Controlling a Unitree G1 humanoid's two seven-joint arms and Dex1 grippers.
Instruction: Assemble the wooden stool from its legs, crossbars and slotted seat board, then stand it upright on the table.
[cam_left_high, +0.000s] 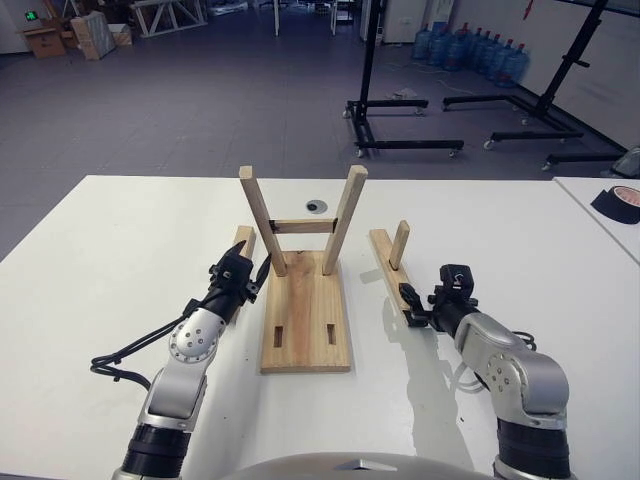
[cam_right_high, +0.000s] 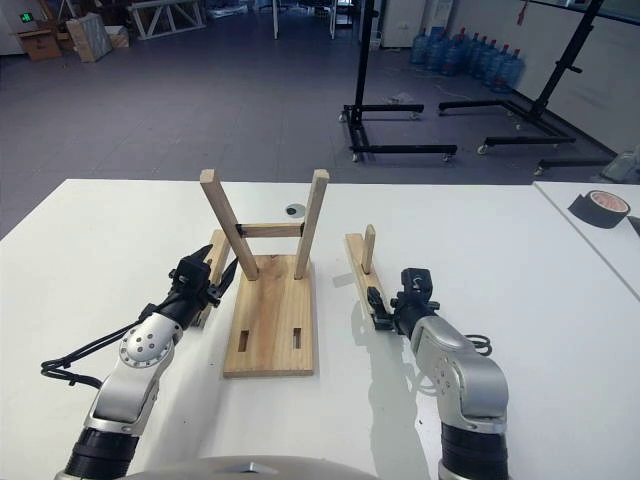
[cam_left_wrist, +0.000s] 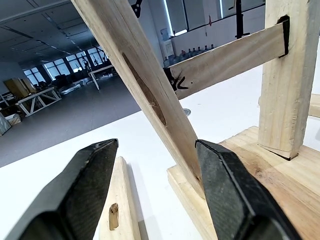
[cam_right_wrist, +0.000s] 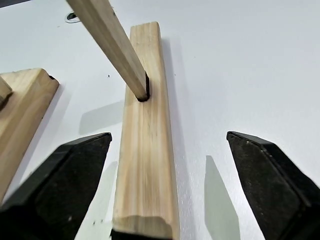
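Right claw (cam_right_wrist: 169, 136) wide open, empty, straddling near end of pale flat wooden leg (cam_right_wrist: 145, 170); leg's long axis runs straight ahead. Left claw (cam_left_wrist: 156, 145) open, empty, seemingly beside slanted upright wooden leg (cam_left_wrist: 135, 65).

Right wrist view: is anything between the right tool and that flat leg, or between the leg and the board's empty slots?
Nothing visible. The right tool is open astride the near end of the leg. Only bare table separates the leg from the board, and both near slots are empty.
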